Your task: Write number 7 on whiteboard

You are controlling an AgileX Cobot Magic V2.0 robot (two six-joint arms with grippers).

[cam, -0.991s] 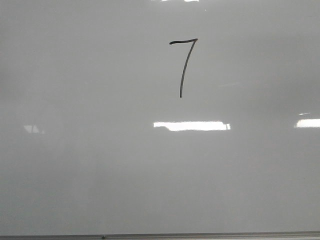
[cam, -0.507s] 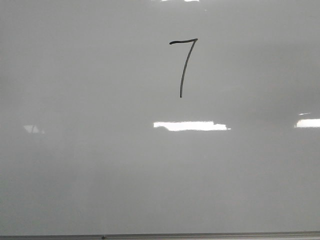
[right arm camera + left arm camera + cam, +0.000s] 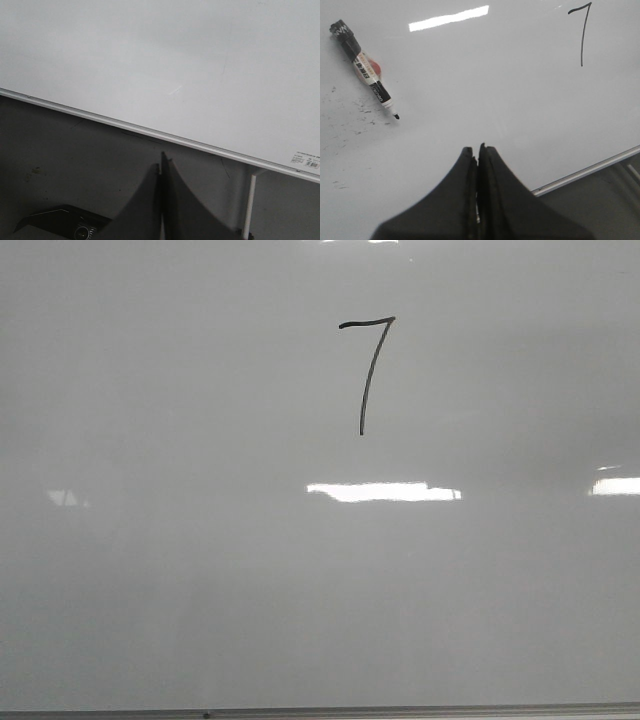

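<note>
The whiteboard [image 3: 200, 570] fills the front view, with its grey frame edge along the near side. A thin black number 7 [image 3: 368, 370] is drawn on it, a little right of centre and far from the robot. It also shows in the left wrist view [image 3: 582, 32]. A black marker [image 3: 366, 73] with its tip bare lies flat on the board in the left wrist view. My left gripper [image 3: 476, 148] is shut and empty over the board near its frame, apart from the marker. My right gripper [image 3: 160, 162] is shut and empty, off the board over dark floor.
The board's metal frame [image 3: 585, 171] runs near the left gripper, and its frame [image 3: 150, 132] also crosses the right wrist view. Small ink specks [image 3: 355, 107] mark the board near the marker. A dark device [image 3: 65, 220] sits below the right gripper. A label [image 3: 305, 161] is stuck at the board's corner.
</note>
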